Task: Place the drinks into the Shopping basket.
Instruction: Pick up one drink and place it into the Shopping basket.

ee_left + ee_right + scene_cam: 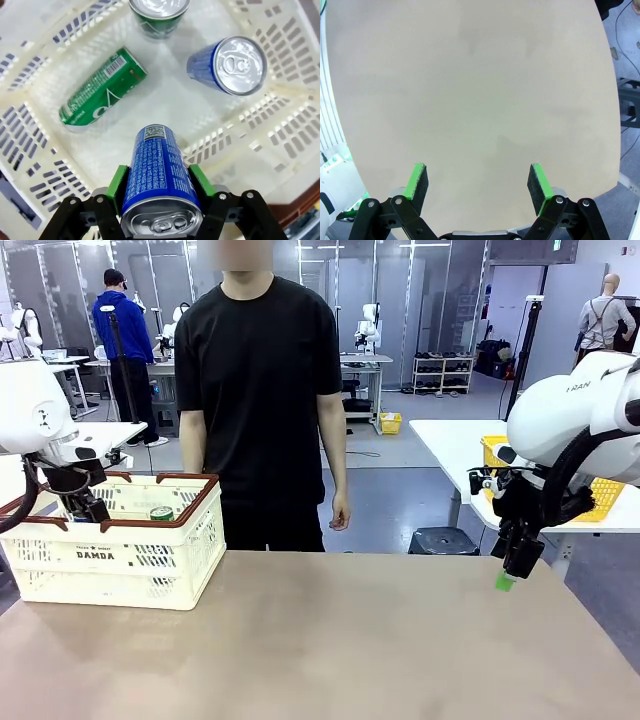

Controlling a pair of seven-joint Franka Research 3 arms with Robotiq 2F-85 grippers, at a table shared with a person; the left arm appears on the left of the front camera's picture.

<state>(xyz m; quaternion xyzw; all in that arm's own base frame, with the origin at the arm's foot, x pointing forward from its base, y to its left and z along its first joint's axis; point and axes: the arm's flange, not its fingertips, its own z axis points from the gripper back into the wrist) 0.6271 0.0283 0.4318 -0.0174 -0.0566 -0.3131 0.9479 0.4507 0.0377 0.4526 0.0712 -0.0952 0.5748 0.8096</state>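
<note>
My left gripper point(160, 187) is shut on a blue can point(159, 170), held upright over the floor of the cream Shopping basket point(280, 115). Below it in the basket, one green can point(102, 90) lies on its side. Another green can point(159, 15) and a second blue can point(230, 65) stand upright. In the front view the basket point(110, 555) sits at the table's far left, with my left gripper point(90, 508) reaching down inside it beside a green can top point(161, 513). My right gripper point(479, 182) hangs open over bare table, at the right edge point(515, 565).
A person point(262, 400) in a black shirt stands at the far side, arms down, one hand point(340, 515) by the thigh. The tan tabletop point(350, 640) stretches between basket and right arm. A yellow mesh basket point(605, 498) sits on another table behind the right arm.
</note>
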